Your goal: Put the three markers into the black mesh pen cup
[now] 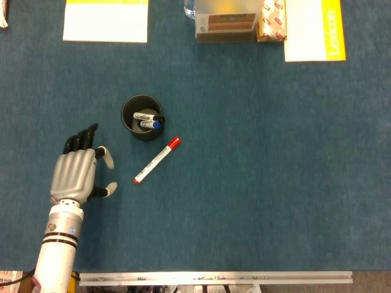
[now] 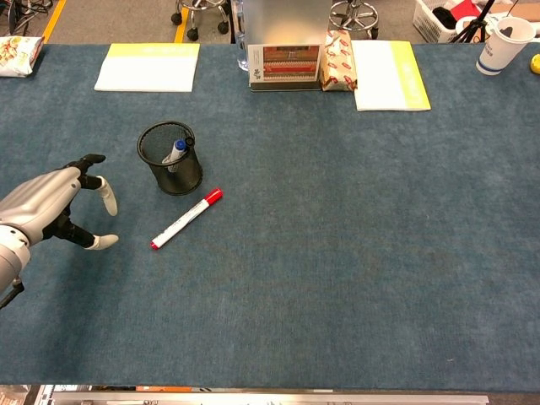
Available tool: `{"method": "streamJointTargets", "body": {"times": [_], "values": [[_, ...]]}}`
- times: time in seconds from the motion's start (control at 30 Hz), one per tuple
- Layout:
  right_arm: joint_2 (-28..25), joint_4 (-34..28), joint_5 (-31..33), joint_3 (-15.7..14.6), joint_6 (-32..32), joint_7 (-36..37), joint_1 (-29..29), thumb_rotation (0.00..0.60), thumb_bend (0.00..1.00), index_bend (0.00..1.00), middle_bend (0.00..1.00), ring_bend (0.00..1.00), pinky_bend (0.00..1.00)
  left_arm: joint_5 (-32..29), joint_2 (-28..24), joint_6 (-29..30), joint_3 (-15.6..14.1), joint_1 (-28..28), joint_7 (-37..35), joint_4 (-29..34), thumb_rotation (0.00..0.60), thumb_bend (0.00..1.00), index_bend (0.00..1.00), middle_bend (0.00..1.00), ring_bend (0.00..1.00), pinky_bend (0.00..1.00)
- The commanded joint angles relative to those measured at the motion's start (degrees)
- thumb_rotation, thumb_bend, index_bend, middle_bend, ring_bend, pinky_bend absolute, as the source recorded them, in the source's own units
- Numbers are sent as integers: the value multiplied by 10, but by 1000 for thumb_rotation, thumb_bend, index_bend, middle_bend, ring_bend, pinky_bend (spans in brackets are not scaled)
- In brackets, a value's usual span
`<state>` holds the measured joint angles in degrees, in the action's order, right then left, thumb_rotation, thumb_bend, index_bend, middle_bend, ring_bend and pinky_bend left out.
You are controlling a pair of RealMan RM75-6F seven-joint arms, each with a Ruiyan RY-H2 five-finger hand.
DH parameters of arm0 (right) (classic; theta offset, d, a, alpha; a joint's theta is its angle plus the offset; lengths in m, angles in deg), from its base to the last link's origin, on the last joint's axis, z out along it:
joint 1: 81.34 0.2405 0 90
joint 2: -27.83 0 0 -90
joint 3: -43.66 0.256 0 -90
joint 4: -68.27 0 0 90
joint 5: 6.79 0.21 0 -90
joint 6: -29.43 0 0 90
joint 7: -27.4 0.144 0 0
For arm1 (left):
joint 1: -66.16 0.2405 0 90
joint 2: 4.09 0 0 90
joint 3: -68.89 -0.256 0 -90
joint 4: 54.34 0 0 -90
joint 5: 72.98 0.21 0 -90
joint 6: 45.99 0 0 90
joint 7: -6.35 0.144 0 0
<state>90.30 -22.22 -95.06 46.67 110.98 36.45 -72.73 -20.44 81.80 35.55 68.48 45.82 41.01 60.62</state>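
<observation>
Your left hand (image 1: 77, 175) sits at the far left above the blue worktop (image 1: 263, 183), its fingers (image 1: 82, 138) spread apart and grasping nothing, thumb and forefinger tips pointing toward the markers. In the chest view the same hand (image 2: 49, 211) is near the left edge, well apart from everything else. To its right stands the black mesh pen cup (image 1: 142, 117), upright, with two markers inside: a blue-capped marker (image 1: 150, 124) and a second marker (image 1: 145, 116) whose cap looks black, though the mesh and shadow make that hard to confirm. Just below and right of the cup lies the red-capped marker (image 1: 157, 160), flat on the worktop and diagonal, red cap up-right near the cup, white tail down-left; it touches neither cup nor hand. Along the far edge lie a yellow-and-white pad (image 1: 105, 20), a small box (image 1: 226, 23) and a yellow-trimmed booklet (image 1: 314, 29). Your right hand shows in neither view.
</observation>
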Motion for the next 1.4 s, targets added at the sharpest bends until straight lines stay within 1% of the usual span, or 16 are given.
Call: {"method": "streamJointTargets", "body": {"times": [0.03, 0.13, 0.27, 0.5, 0.57, 0.7, 0.77, 0.87, 1.07, 1.23, 1.4], "values": [[0, 0, 0, 0, 0, -1, 0, 600, 0, 122, 187, 109, 390, 13, -3, 2, -3, 2, 1, -1, 600, 180, 511, 0, 0, 67], [0, -1, -1, 0, 0, -2, 0, 600, 0, 122, 187, 109, 390, 27, -6, 6, 0, 4, -1, -8, 600, 179, 510, 0, 0, 67], [0, -2, -1, -1, -1, -2, 0, 600, 0, 122, 188, 109, 390, 37, -9, 11, 13, 2, 4, -13, 600, 180, 508, 0, 0, 67], [0, -1, 0, -1, -4, -3, 1, 600, 0, 122, 188, 109, 390, 73, -11, 28, 33, -11, 38, -23, 600, 179, 491, 0, 0, 67], [0, -1, 0, -2, -5, -4, 1, 600, 0, 122, 187, 109, 390, 87, -8, 32, 42, -17, 46, -33, 600, 180, 466, 0, 0, 67], [1, 0, 1, -3, -8, -6, 2, 600, 0, 122, 188, 109, 390, 101, 2, 26, 59, -28, 46, -54, 600, 180, 358, 0, 0, 67], [2, 0, 0, -3, -9, -6, 2, 600, 0, 122, 187, 109, 390, 97, 10, 18, 65, -33, 46, -66, 600, 179, 332, 0, 0, 67], [2, 0, 1, -2, -9, -5, 3, 600, 0, 122, 188, 109, 390, 82, 22, 3, 75, -41, 44, -80, 600, 180, 332, 0, 0, 67], [0, 0, 2, -2, -9, -3, 3, 600, 0, 122, 187, 109, 390, 39, 37, -39, 95, -58, 33, -105, 600, 179, 369, 0, 0, 67], [0, 1, 3, -2, -10, -2, 3, 600, 0, 122, 187, 109, 390, 24, 51, -54, 99, -66, 26, -120, 600, 179, 403, 0, 0, 67], [-1, 1, 2, -2, -10, -1, 3, 600, 0, 122, 187, 109, 390, 20, 67, -61, 99, -70, 18, -136, 600, 179, 412, 0, 0, 67]]}}
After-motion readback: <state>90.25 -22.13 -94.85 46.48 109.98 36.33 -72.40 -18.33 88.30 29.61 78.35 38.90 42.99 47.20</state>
